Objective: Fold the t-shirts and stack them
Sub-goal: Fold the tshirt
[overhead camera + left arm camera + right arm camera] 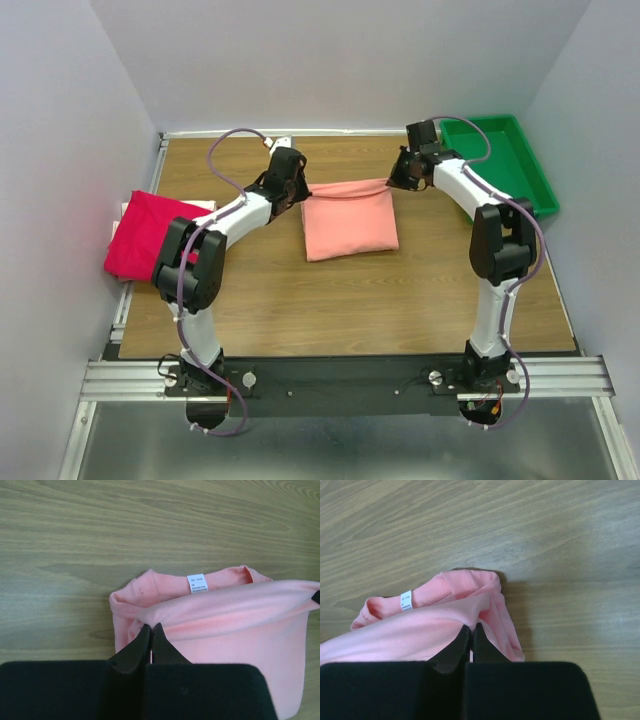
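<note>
The salmon pink t-shirt (350,222) lies partly folded in the middle of the table. Its far edge is lifted taut between both grippers. My left gripper (300,190) is shut on the shirt's far left corner; in the left wrist view (151,626) the cloth (240,625) is pinched at the tips. My right gripper (396,180) is shut on the far right corner, the cloth (410,635) pinched at the tips (472,626). A white label (197,583) shows at the collar. The magenta-red t-shirt (145,235) lies folded at the table's left edge.
A green plastic tray (525,170) stands at the far right corner. Grey walls close the table on three sides.
</note>
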### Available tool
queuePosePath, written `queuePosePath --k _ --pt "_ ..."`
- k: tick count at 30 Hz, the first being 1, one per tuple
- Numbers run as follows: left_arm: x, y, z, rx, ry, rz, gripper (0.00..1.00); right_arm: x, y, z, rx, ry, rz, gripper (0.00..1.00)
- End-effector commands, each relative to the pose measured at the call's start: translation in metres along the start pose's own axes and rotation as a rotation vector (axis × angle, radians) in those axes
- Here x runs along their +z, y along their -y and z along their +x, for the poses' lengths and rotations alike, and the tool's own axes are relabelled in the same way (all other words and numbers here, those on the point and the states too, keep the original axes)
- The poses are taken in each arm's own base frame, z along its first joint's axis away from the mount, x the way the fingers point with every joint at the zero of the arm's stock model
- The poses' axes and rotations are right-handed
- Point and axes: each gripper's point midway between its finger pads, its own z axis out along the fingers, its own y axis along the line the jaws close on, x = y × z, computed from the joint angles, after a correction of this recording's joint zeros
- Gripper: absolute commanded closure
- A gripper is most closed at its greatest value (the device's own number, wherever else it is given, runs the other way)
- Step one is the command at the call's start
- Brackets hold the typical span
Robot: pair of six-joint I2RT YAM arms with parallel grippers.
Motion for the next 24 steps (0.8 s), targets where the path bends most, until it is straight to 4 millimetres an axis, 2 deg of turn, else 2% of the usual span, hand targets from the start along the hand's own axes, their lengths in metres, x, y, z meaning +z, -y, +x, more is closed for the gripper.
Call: queuePosePath --k 1,2,3,4,5,6,7,8,9,10,12,14,15,16,18,19,20,21,24 --pt "0.014 -0.019 -0.009 0.019 -0.005 -0.035 0.86 0.018 0.01 -0.018 -0.034 0.008 -0.003 0.9" --pt "0.016 -0.018 -0.008 0.016 -0.011 -0.025 0.82 0.022 0.008 -0.018 -0.051 0.002 -0.015 0.88" --pt "0.017 -0.017 -0.008 0.016 -0.017 -0.013 0.64 0.024 0.004 -0.016 -0.063 -0.016 -0.041 0.83" --pt "0.017 -0.014 -0.008 0.019 -0.023 0.005 0.53 0.026 0.003 -0.017 -0.069 -0.02 -0.052 0.76" --pt "0.017 -0.013 -0.01 0.02 -0.019 0.007 0.41 0.028 0.002 -0.021 -0.08 -0.016 -0.065 0.58" --pt "0.016 -0.012 -0.012 0.02 -0.013 0.009 0.28 0.026 0.0 -0.023 -0.083 -0.017 -0.076 0.49" --pt "0.011 -0.009 -0.018 0.018 -0.003 0.019 0.12 0.023 -0.006 -0.022 -0.086 -0.028 -0.11 0.35" --pt "0.008 -0.006 -0.02 0.018 0.0 0.03 0.04 0.012 -0.015 -0.024 -0.102 -0.031 -0.157 0.0" --pt "0.004 -0.004 -0.022 0.018 0.003 0.04 0.04 0.008 -0.014 -0.023 -0.104 -0.03 -0.157 0.0" --pt "-0.004 0.001 -0.023 0.014 0.005 0.063 0.04 -0.001 -0.024 -0.019 -0.108 -0.05 -0.208 0.0" --pt "-0.013 0.01 -0.019 0.014 0.008 0.09 0.04 -0.023 -0.03 -0.003 -0.103 -0.09 -0.267 0.0" --pt "-0.026 0.018 -0.011 0.02 0.01 0.117 0.03 -0.035 -0.029 0.016 -0.094 -0.127 -0.3 0.0" --pt "-0.03 0.029 -0.002 0.031 0.0 0.146 0.03 -0.059 -0.04 0.017 -0.096 -0.116 -0.366 0.0" --pt "-0.035 0.035 0.009 0.034 -0.018 0.183 0.03 -0.054 -0.029 0.043 -0.08 -0.155 -0.38 0.0" --pt "-0.039 0.048 0.026 0.028 -0.049 0.238 0.03 -0.069 -0.034 0.064 -0.053 -0.178 -0.451 0.0" --pt "-0.039 0.053 0.039 0.026 -0.076 0.272 0.03 -0.079 -0.035 0.084 -0.051 -0.198 -0.525 0.0" --pt "-0.038 0.055 0.045 0.023 -0.088 0.282 0.03 -0.085 -0.037 0.091 -0.045 -0.208 -0.563 0.0" --pt "-0.035 0.059 0.06 0.027 -0.116 0.291 0.03 -0.092 -0.04 0.107 -0.042 -0.238 -0.622 0.0" --pt "-0.03 0.06 0.075 0.032 -0.153 0.292 0.03 -0.087 -0.037 0.117 -0.053 -0.26 -0.643 0.0"
